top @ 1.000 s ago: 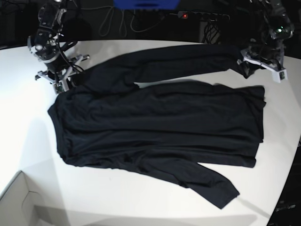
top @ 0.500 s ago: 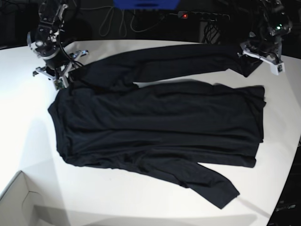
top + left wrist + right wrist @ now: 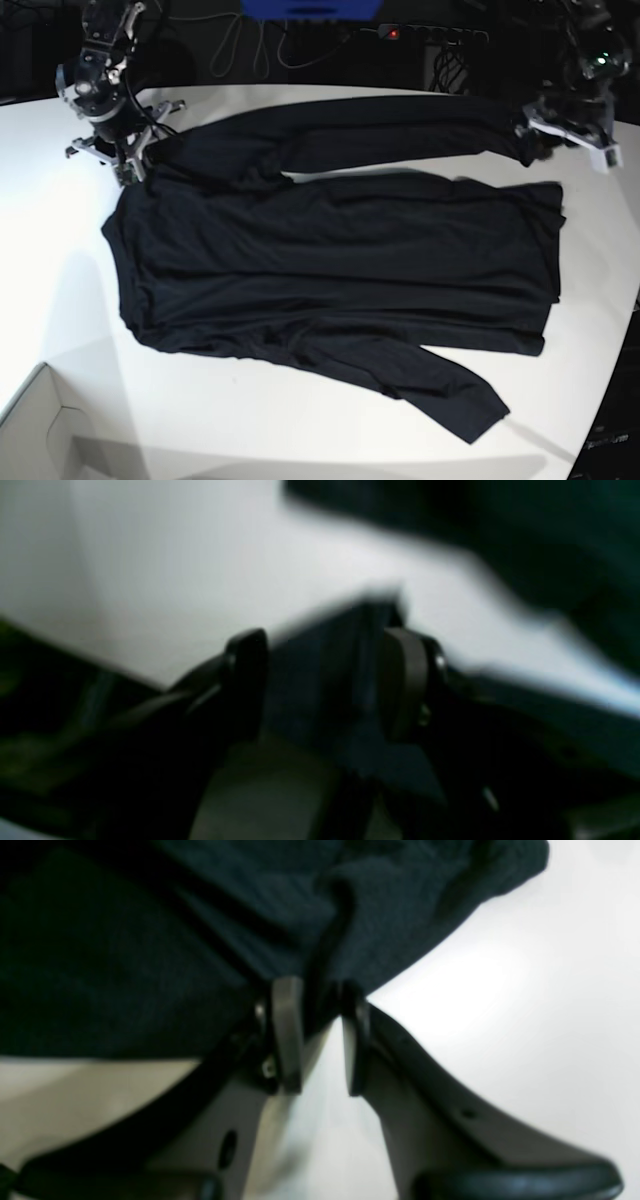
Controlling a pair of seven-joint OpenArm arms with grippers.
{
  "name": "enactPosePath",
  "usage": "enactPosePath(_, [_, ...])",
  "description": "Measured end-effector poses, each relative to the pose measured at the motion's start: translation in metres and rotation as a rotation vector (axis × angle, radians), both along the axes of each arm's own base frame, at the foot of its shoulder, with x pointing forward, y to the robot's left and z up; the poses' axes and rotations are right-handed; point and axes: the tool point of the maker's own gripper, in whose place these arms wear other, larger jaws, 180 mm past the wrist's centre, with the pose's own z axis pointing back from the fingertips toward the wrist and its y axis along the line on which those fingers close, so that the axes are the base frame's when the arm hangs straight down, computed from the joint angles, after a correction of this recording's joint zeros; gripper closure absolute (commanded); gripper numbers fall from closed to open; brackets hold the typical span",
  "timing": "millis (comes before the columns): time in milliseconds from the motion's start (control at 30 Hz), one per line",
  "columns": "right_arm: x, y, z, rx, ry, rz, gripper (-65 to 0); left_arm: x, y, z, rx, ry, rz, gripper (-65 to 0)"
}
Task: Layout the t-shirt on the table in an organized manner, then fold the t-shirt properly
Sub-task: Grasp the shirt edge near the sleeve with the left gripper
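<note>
Here we see the t-shirt (image 3: 330, 270) spread flat across the table (image 3: 60, 260), its body lying sideways through the middle of the base view. One long sleeve runs along the far edge of the garment toward that view's right, and the other sleeve angles down toward the near right corner of the table. A pale box corner (image 3: 40, 435) shows at the near left.

Our right gripper (image 3: 320, 1005) sits at the far left of the base view, at the shoulder end of the shirt. In its wrist view the two fingers (image 3: 287, 1035) stand close together with a ridge of black fabric bunched between their tips, so we read it as pinching the t-shirt there, with white table showing just beside the fold.

Our left gripper (image 3: 570, 125) is at the far right of the base view, at the cuff end of the upper sleeve. Its wrist view is badly blurred: we make out two dark fingers (image 3: 247, 680) set apart with a dark bluish mass between them, but we cannot tell whether that is sleeve fabric being gripped or only something behind the claw.
</note>
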Motion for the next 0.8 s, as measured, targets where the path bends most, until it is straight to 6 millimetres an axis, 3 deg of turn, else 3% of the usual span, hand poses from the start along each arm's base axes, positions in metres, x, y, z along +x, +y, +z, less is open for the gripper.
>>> enactPosePath(100, [-0.002,0.003,0.001,0.002,0.0,0.001,-14.7,0.021,0.015,0.034,0.055,-0.101,0.032,-34.2])
enactPosePath(200, [-0.001,0.005,0.002,0.008,-0.005,-0.001,-14.7,0.045,0.025,0.045,0.044,-0.168,0.059,-34.2])
enactPosePath(267, [-0.001,0.009,0.002,0.017,-0.008,-0.002,-14.7,0.056,0.038,0.037,0.022,-0.173,0.106,-34.2])
enactPosePath(367, [0.0,0.008,0.002,0.013,-0.007,-0.001,-14.7,0.064,0.046,0.009,-0.048,-0.127,0.165,-34.2])
enactPosePath(533, [0.0,0.011,0.001,0.019,-0.007,-0.003,-14.7,0.084,0.04,-0.008,-0.124,-0.125,0.18,-34.2])
enactPosePath(800, [-0.001,0.01,0.001,0.019,-0.007,-0.004,-14.6,0.097,0.037,-0.031,-0.196,-0.094,0.208,-33.9])
